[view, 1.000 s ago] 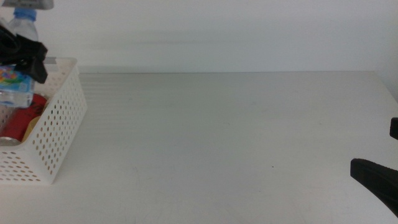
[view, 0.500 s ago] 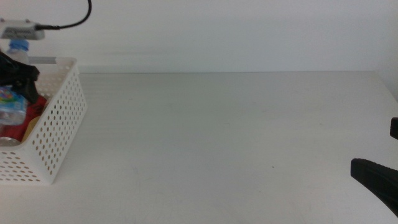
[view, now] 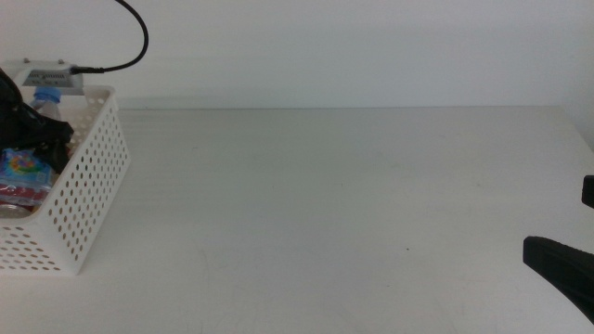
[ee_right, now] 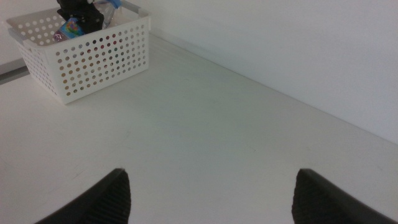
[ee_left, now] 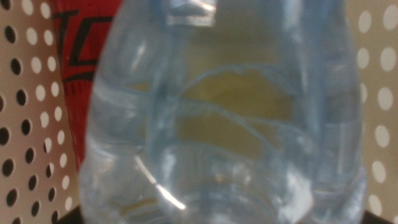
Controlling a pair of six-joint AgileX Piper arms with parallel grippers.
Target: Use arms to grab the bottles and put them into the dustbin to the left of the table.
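The white perforated dustbin (view: pixel 88 199) stands at the table's left edge. My left gripper (view: pixel 32 130) is down inside it, shut on the clear blue-capped water bottle (view: pixel 26 169). That water bottle (ee_left: pixel 224 137) fills the left wrist view, tilted over the red can (ee_left: pixel 74 68), with the bin's dotted wall behind. Something yellowish shows through the clear plastic. A strip of the red can (view: pixel 19 195) peeks out under the bottle in the middle view. My right gripper (ee_right: pixel 211 190) waits open and empty near the table's front right; its fingers (view: pixel 557 263) show there.
A black cable (view: pixel 130 37) arcs above the bin from the left arm. The white table (view: pixel 334 204) stretches bare between the bin and the right gripper. The right wrist view shows the dustbin (ee_right: pixel 93 59) far off, with the left gripper (ee_right: pixel 81 14) in it.
The left gripper has gone down into the bin with the water bottle, from above the rim to among the other containers. The right arm has not moved.
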